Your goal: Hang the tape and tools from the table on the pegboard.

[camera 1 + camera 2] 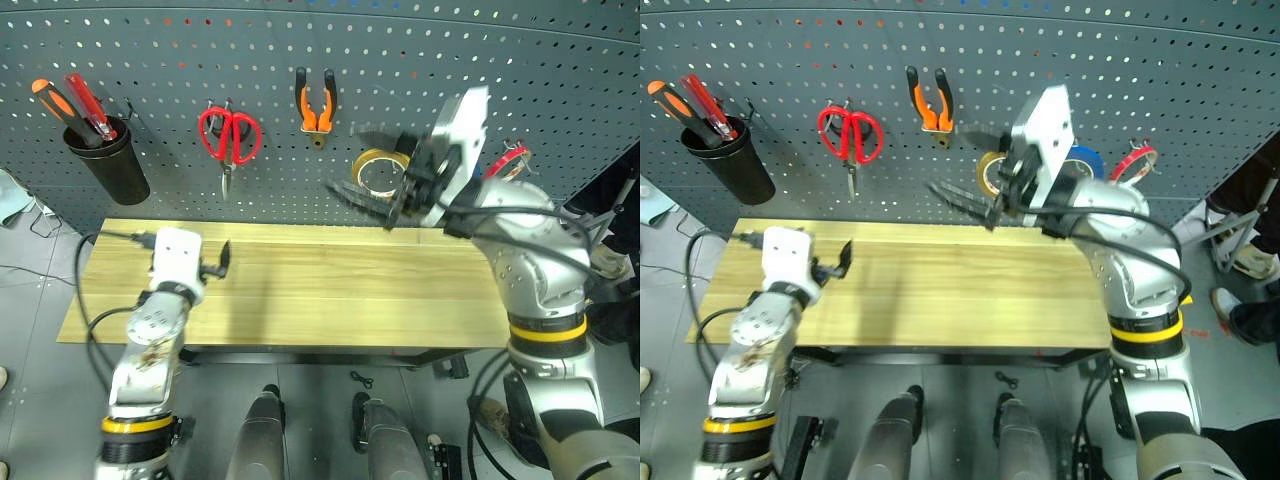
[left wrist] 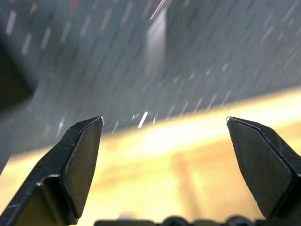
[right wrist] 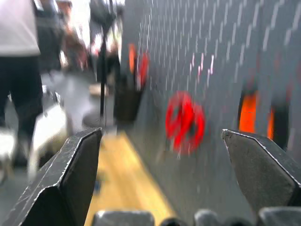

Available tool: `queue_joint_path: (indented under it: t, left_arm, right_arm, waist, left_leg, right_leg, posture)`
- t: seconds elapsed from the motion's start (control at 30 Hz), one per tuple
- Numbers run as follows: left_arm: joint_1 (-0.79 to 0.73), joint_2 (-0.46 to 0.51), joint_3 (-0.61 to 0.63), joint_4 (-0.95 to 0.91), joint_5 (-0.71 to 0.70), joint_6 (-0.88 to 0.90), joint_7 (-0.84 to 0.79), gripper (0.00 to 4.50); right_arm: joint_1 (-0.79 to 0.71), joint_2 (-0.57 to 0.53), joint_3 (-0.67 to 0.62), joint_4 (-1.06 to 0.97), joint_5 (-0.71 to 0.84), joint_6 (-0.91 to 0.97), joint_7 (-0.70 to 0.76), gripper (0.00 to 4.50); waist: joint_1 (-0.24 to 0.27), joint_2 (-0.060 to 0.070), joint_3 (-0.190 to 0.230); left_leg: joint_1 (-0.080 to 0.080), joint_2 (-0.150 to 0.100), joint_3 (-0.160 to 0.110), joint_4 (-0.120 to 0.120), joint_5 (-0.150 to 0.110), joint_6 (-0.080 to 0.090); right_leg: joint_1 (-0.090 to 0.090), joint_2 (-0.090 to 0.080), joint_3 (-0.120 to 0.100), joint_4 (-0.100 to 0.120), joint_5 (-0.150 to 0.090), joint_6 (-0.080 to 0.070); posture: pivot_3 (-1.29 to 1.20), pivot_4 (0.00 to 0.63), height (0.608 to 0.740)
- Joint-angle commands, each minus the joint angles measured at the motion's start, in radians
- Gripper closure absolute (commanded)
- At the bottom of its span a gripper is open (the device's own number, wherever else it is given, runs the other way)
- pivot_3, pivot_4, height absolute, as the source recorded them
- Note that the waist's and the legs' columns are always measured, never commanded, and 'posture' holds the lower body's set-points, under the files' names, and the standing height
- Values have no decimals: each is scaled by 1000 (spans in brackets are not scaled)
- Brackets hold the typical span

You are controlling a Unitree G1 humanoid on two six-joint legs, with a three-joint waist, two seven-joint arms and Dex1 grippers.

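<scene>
Grey perforated pegboard point(image 1: 560, 80) in the left eye view already carried the red-handled scissors point(image 1: 230, 137), the pliers point(image 1: 316, 102) and the tape point(image 1: 380, 172). You could not locate the blue-handled screwdriver. The desk point(image 1: 330, 290) lay almost bare, so you could judge the task nearly but not fully finished. In the right eye view, the right pincer point(image 1: 975, 170) stood wide and empty just before the tape. In the left wrist view, the left pincer point(image 2: 164, 141) stood wide and empty above the desk.

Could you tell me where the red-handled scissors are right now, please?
In the left eye view the red-handled scissors hang on the pegboard, blades down, between the black cup on their left and the orange-and-black pliers on their right.
</scene>
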Motion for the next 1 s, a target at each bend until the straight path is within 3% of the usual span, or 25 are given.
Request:
queue_joint_path:
  t: [0.03,0.17,0.3,0.7,0.93,1.0]
  left_arm:
    - [16,98,38,56,-29,24,-104,44]
    - [-55,254,31,262,-47,29,-254,44]
    - [-145,331,-5,427,-64,21,-363,44]
    - [-251,327,-48,665,-70,-5,-449,44]
    - [-338,324,-64,839,-60,-50,-465,44]
    - [-359,322,-68,878,-60,-44,-470,595]
  right_arm:
    - [19,-14,77,-45,-64,6,7,0]
    - [13,30,146,-66,-73,78,-16,0]
    - [-12,69,156,-79,-61,135,-33,0]
    - [5,65,148,-82,-80,177,-37,0]
    - [17,43,134,-112,-74,213,-39,0]
    - [14,38,135,-110,-74,214,-36,0]
  waist:
    - [2,1,1]
    - [7,3,11]
    - [13,6,49]
    - [10,7,136]
    - [5,7,141]
    - [6,7,142]
  left_leg:
    - [0,0,0,0,0,0]
    - [1,0,0,0,0,0]
    - [2,1,0,-1,1,1]
    - [-3,0,-2,-2,1,2]
    - [-7,0,-3,-1,1,2]
    - [-7,0,-3,-2,1,2]
  right_leg:
    - [0,0,0,0,-1,-1]
    - [0,0,1,2,-5,-7]
    - [-2,-1,1,5,-7,-10]
    - [-10,0,1,19,-14,-6]
    - [-13,0,1,19,-14,-5]
    - [-14,0,1,19,-14,-5]
  posture:
    - [191,309,737]
    - [207,380,737]
    - [211,438,737]
    - [196,513,737]
    - [187,518,737]
    - [183,522,737]
